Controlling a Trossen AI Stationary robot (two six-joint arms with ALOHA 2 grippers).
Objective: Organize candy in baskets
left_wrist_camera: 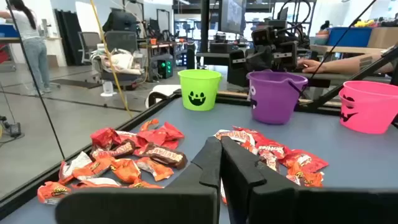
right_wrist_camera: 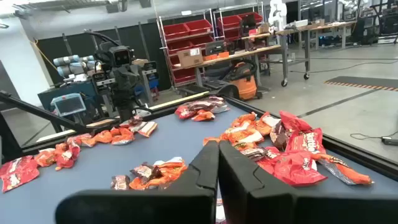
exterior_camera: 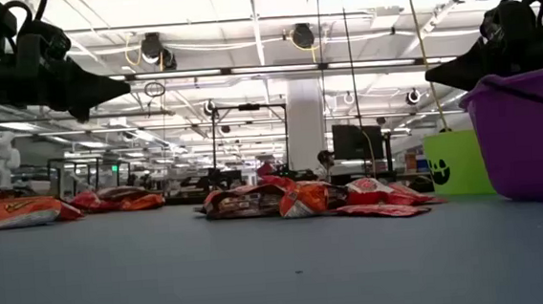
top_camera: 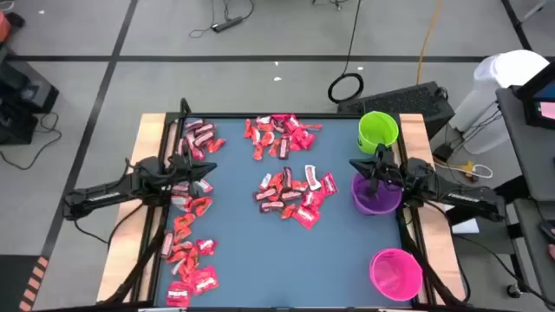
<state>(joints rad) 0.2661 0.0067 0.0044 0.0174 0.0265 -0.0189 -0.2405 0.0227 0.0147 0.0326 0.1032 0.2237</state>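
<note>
Candy in shiny red and maroon wrappers lies in heaps on the blue table: one in the middle (top_camera: 295, 192), one at the far edge (top_camera: 279, 134), others along the left side (top_camera: 198, 139) (top_camera: 186, 251). Down the right side stand three baskets: lime green (top_camera: 378, 130), purple (top_camera: 375, 198) and pink (top_camera: 395, 273). My left gripper (top_camera: 208, 185) hangs shut above the left-side candy, pointing right, with nothing in it (left_wrist_camera: 221, 146). My right gripper (top_camera: 351, 165) is shut and empty (right_wrist_camera: 219, 146). It hangs just above the purple basket's far rim (exterior_camera: 497, 83), pointing left.
Raised wooden strips border the table at the left (top_camera: 143, 173) and the right (top_camera: 414, 130). Bare blue surface (top_camera: 251, 269) lies between the left candy and the pink basket. Beyond the table are cables on the floor and a workshop where a person stands (left_wrist_camera: 31, 43).
</note>
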